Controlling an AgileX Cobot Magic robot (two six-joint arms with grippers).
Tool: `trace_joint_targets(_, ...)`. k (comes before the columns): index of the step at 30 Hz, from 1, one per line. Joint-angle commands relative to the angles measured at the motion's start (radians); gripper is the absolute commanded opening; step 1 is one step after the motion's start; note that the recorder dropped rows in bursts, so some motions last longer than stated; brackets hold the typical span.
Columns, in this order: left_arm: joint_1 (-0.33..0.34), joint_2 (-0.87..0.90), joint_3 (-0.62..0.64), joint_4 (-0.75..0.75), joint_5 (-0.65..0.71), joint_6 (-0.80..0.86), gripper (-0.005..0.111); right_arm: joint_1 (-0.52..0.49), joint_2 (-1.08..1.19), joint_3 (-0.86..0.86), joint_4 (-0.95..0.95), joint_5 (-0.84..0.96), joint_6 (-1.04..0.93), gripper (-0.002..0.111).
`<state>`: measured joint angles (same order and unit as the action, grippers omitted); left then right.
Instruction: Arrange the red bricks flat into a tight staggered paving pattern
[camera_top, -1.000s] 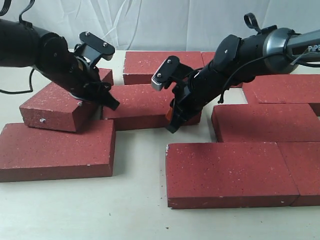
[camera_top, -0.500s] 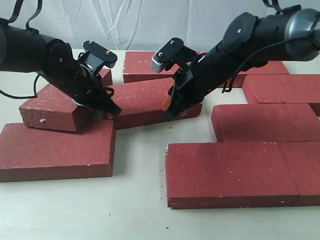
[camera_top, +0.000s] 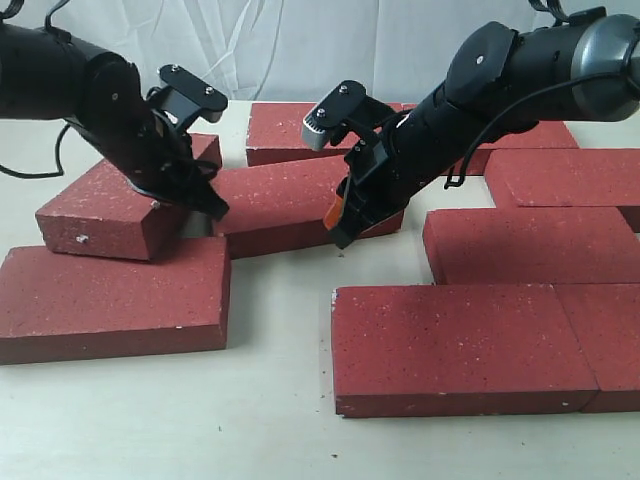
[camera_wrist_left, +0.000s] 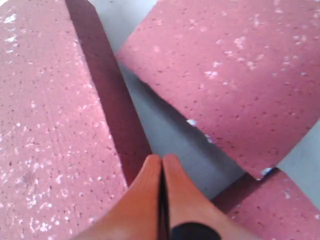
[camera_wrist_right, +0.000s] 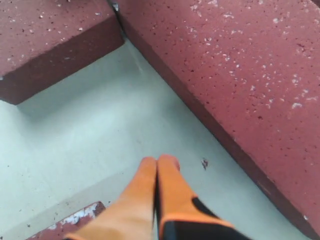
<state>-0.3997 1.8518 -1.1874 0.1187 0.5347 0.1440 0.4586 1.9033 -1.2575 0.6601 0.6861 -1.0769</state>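
Several dark-red bricks lie on the pale table. A middle brick (camera_top: 285, 195) lies skewed between my two grippers. My left gripper (camera_top: 216, 207) is shut and empty, its tip in the gap between that brick's left end and a tilted brick (camera_top: 100, 205), which rests on a flat front-left brick (camera_top: 110, 300). In the left wrist view the shut fingertips (camera_wrist_left: 161, 161) sit beside one brick's side (camera_wrist_left: 45, 125), with another brick (camera_wrist_left: 235, 70) beyond. My right gripper (camera_top: 338, 232) is shut and empty at the middle brick's right front edge (camera_wrist_right: 240, 75); its tips (camera_wrist_right: 159, 162) hang over bare table.
Two bricks (camera_top: 460, 345) (camera_top: 610, 340) lie flat side by side at the front right. More lie behind them (camera_top: 530, 245) (camera_top: 565, 175) and at the back (camera_top: 320, 125). A white cloth backs the table. Bare table (camera_top: 280, 400) shows at the front middle.
The right arm has risen and shifted slightly back, its tip staying at the middle brick's right end. That brick has turned a little. The left gripper dipped, then drew back up-left.
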Motion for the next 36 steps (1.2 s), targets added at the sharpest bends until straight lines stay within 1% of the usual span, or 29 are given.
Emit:
trace_joint_targets(1,0.043,-0.008,0.022,0.073,-0.018,-0.067,0.0,0.001,0.0,-0.005,-0.004,-0.002,-0.001,-0.001)
trace_joint_targets(4,0.069,-0.01,0.022,0.066,-0.017,-0.081,0.0,0.001,-0.002,-0.005,-0.004,-0.001,-0.001,-0.001)
trace_joint_targets(6,0.073,-0.01,0.022,0.077,-0.024,-0.081,0.0,0.001,-0.002,-0.005,-0.004,-0.001,-0.001,-0.001)
trace_joint_targets(13,0.077,-0.01,0.022,0.051,-0.114,-0.085,0.0,0.001,-0.002,-0.005,0.0,0.001,-0.001,-0.001)
trace_joint_targets(16,0.055,-0.01,0.022,-0.003,-0.176,-0.08,0.0,0.001,-0.002,-0.005,0.003,0.001,0.001,-0.001)
trace_joint_targets(18,0.027,-0.008,0.022,0.011,-0.179,-0.073,0.0,0.001,-0.002,-0.005,0.003,0.001,0.001,-0.001)
trace_joint_targets(21,0.009,0.01,0.022,0.028,-0.182,-0.073,0.0,0.001,-0.002,-0.005,0.003,0.001,0.001,-0.001)
trace_joint_targets(30,0.009,0.085,-0.013,0.05,-0.172,-0.073,0.0,0.001,-0.002,-0.005,0.001,0.001,0.001,-0.001)
trace_joint_targets(36,0.009,0.12,-0.021,0.066,-0.179,-0.073,0.0,0.001,-0.002,-0.005,-0.055,0.064,0.001,-0.001)
